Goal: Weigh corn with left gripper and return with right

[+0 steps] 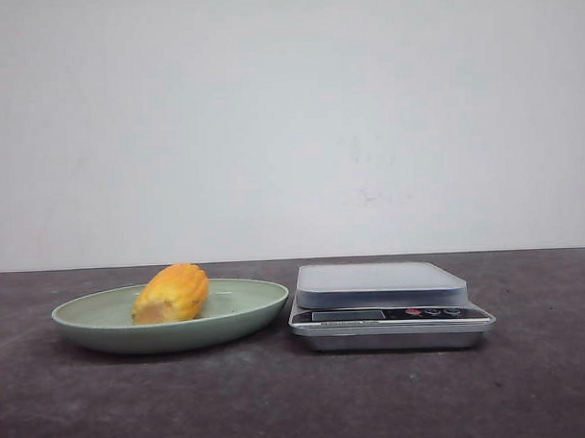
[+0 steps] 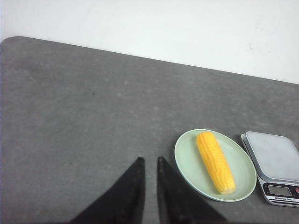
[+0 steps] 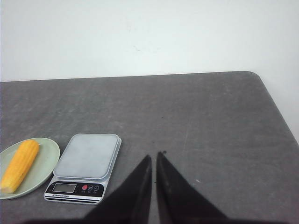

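The yellow-orange corn (image 1: 170, 293) lies on a pale green plate (image 1: 252, 310) left of the middle of the table. It also shows in the left wrist view (image 2: 215, 162) and the right wrist view (image 3: 19, 165). A silver kitchen scale (image 1: 381, 285) stands just right of the plate, with nothing on its platform. My left gripper (image 2: 149, 159) hangs above bare table to the left of the plate, its fingers nearly together and empty. My right gripper (image 3: 155, 155) hangs above bare table to the right of the scale (image 3: 86, 156), fingers nearly together and empty. Neither gripper shows in the front view.
The dark grey table (image 1: 529, 384) runs back to a white wall. Its far left corner (image 2: 18, 42) and far right corner (image 3: 252, 74) are rounded. The scale's display and buttons (image 3: 74, 188) face the robot.
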Robot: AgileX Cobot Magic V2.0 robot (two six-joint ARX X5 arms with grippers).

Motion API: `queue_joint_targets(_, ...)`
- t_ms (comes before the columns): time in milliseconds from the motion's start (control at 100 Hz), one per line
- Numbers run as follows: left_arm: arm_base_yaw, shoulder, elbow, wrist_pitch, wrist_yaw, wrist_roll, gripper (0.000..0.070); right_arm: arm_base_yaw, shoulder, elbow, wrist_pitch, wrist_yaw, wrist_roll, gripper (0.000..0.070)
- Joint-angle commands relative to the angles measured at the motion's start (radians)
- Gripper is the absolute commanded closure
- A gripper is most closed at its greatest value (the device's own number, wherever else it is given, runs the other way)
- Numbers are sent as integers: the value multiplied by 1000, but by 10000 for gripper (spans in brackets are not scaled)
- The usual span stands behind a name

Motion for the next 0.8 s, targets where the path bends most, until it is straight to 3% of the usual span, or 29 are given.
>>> queue_joint_targets(0,-9,-2,10,8,2,16,700,3,0,16,9,0,11,690)
queue_joint_targets(520,3,-3,10,7,-2,16,700,3,0,16,35,0,11,690)
queue_joint_targets(640,101,-5,-1,16,-2,23,700,3,0,16,36,0,11,689)
queue_joint_targets(790,307,-20,-78,66,-21,82,700,4,0,16,36,0,11,689)
